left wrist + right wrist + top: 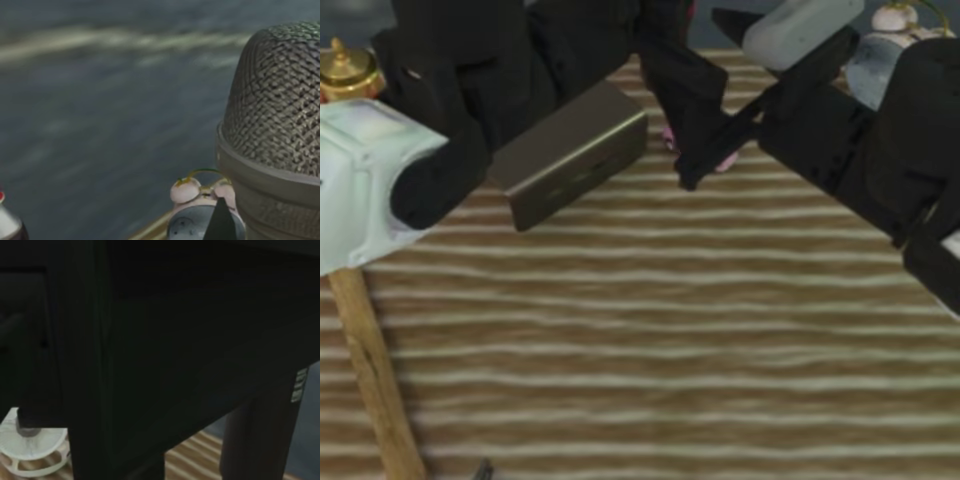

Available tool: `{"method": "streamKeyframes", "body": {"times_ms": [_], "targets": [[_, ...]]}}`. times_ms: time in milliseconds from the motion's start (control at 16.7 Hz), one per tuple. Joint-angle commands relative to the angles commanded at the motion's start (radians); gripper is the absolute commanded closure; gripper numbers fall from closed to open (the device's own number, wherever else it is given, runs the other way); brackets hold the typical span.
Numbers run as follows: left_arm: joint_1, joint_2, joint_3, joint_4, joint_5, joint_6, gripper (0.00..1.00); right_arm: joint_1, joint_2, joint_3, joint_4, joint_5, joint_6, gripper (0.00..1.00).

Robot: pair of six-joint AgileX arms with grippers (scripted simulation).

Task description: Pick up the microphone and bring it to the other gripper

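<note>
Microphone with a slim black stick handle and a round silver-grey mesh head (798, 32) was held up off the striped wooden table (650, 340), slanting across the far middle of the top view, head up and to the right. The left gripper (692, 150), a black two-fingered claw, appeared clamped on the lower handle. That is a judgement from the stick hanging aloft there, since the contact itself was buried in black.

The right gripper (775, 110) sat just beside the handle, coming in from the table's right. Whether it had closed could not be told.

To do the handover well, the left arm should hold the stick steady. The right claw should close on bare handle between the left claw and the head, square to the stick. The left should let go only once that grip is firm, or the microphone could slip and fall.

The left wrist view alone showed the mesh head (275, 115) close up. Beyond it stood a white twin-bell alarm clock (200, 210), which the top view caught only at its far right corner. The right wrist view was dark.
</note>
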Motion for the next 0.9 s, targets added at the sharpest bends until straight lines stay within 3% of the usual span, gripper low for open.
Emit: {"method": "streamKeyframes", "body": {"times_ms": [360,900], "targets": [[0.011,-0.014,0.005,-0.003,0.0,0.007,1.0,-0.007,-0.007,-0.027,-0.004,0.0,-0.004,0.0],[0.163,-0.106,-0.074,-0.017,0.13,0.008,1.0,-0.04,-0.278,-0.247,-0.051,-0.045,-0.003,0.0]]}}
